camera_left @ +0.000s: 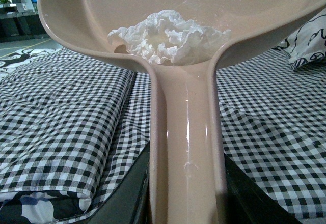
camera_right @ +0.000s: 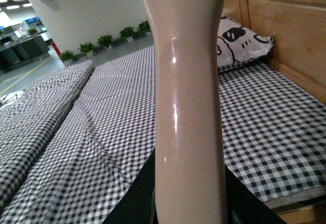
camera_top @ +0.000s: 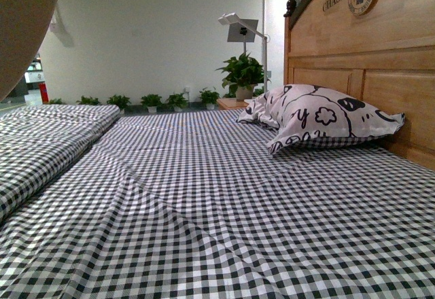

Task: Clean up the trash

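The left hand pinches the long handle of a beige dustpan; its dark fingers sit on both sides of the handle. The dustpan is up in the air over the bed. The trash, a small crumpled white paper wad, lies inside the pan, right where the pan meets the handle.

The right hand pinches another beige handle the same way, with dark fingers on each side. You cannot see what is at the top of that handle.

In the front view, the bed has a black and white checked sheet. A white pillow with black drawings leans by the wooden headboard. A bit of something beige shows in the top corner on the left side. Green plants stand by the far wall.
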Controlling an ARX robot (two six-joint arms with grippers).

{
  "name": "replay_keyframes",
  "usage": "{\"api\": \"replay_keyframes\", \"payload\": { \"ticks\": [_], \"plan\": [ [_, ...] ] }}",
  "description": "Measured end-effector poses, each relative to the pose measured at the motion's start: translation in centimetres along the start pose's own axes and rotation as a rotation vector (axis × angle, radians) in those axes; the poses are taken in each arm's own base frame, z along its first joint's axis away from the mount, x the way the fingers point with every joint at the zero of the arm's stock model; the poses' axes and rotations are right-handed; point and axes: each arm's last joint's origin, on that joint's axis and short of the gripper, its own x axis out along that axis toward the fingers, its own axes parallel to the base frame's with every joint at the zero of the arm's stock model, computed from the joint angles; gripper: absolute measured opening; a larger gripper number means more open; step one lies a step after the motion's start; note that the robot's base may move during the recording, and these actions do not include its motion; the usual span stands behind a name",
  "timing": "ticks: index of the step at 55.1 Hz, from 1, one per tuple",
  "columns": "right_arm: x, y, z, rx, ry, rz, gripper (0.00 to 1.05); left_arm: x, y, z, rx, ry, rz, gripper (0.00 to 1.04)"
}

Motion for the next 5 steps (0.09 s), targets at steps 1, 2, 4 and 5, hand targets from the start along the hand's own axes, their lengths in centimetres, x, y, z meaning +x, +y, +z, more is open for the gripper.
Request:
{"api": "replay_keyframes", "payload": {
  "ticks": [1, 2, 4, 5],
  "plan": [
    [0.00, 0.00, 0.00, 0.000, 0.000, 0.000, 0.18, 0.00, 0.00, 0.00, 0.000, 0.000, 0.000, 0.27],
    [0.00, 0.00, 0.00, 0.000, 0.000, 0.000, 0.18, 0.00, 0.00, 0.00, 0.000, 0.000, 0.000, 0.27],
    [0.00, 0.00, 0.00, 0.000, 0.000, 0.000, 0.18, 0.00, 0.00, 0.00, 0.000, 0.000, 0.000, 0.27],
    [0.00, 0.00, 0.00, 0.000, 0.000, 0.000, 0.18, 0.00, 0.00, 0.00, 0.000, 0.000, 0.000, 0.27]
  ]
}}
